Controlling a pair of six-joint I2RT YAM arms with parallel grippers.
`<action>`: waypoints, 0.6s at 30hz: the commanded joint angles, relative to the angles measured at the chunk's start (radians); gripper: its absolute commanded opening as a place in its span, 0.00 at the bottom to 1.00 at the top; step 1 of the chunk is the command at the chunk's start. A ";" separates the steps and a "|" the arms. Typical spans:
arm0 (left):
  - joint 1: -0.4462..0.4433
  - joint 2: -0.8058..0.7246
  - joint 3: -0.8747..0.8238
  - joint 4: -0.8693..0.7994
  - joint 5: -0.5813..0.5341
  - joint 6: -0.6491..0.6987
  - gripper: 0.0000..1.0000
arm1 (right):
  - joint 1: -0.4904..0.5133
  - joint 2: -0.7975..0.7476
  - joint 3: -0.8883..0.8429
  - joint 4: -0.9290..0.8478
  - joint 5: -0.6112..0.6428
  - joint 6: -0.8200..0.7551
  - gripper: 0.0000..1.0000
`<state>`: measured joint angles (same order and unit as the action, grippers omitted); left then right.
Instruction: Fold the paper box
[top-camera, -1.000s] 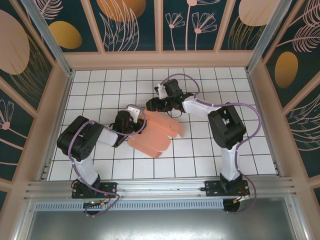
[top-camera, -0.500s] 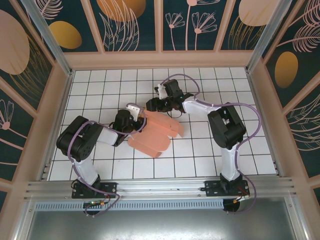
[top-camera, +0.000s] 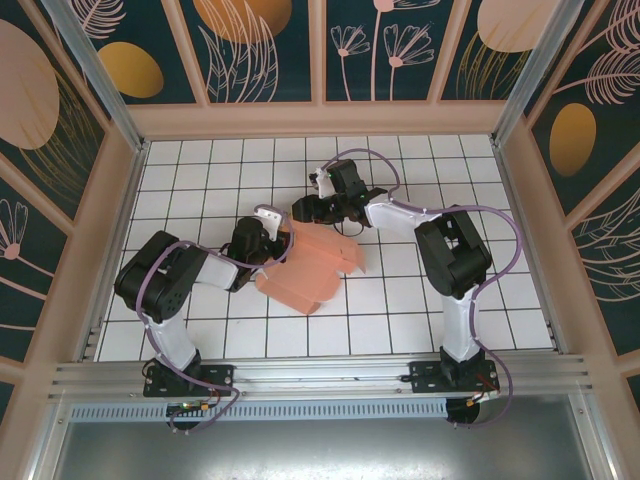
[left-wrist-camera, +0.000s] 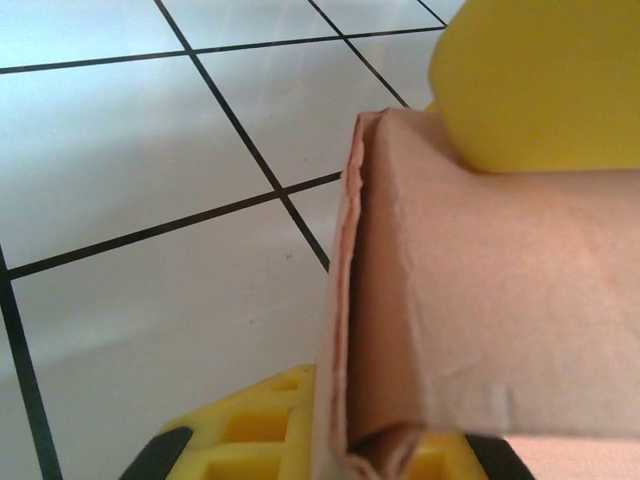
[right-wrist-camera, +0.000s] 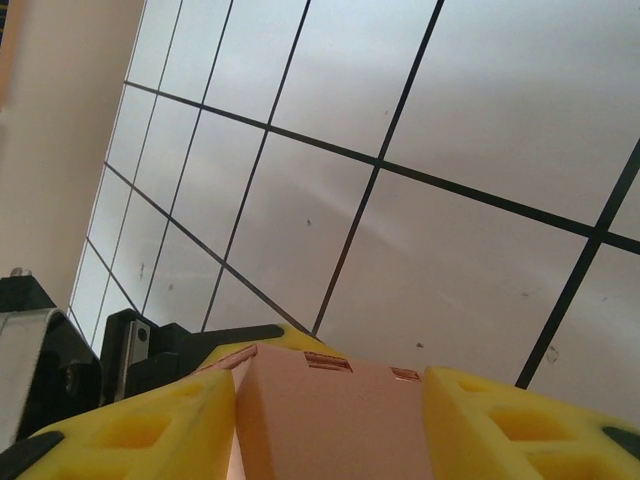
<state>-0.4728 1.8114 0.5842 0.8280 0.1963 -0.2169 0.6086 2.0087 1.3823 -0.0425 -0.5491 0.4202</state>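
Over the gridded table (top-camera: 180, 330), the paper box (top-camera: 310, 268) lies centre-table, the left gripper (top-camera: 277, 240) at its left edge and the right gripper (top-camera: 305, 212) at its far edge. Left wrist: fingers (left-wrist-camera: 540, 90) pinch a folded corner. Right wrist: fingers (right-wrist-camera: 520, 420) clamp a flap.

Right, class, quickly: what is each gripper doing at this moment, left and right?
Left gripper: closed on an edge of the paper box.
Right gripper: closed on the paper box, card between its pads.
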 joint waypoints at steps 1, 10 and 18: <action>0.003 0.028 0.018 0.040 -0.023 -0.011 0.19 | 0.007 0.020 -0.033 -0.048 -0.003 0.011 0.51; 0.003 0.058 0.019 0.057 -0.004 -0.038 0.21 | 0.008 0.015 -0.044 -0.031 -0.008 0.025 0.51; 0.003 0.050 0.020 0.049 -0.012 -0.042 0.00 | 0.006 0.006 -0.052 -0.029 -0.003 0.027 0.51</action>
<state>-0.4755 1.8626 0.5922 0.8604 0.2054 -0.2470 0.6094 2.0083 1.3647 -0.0139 -0.5690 0.4488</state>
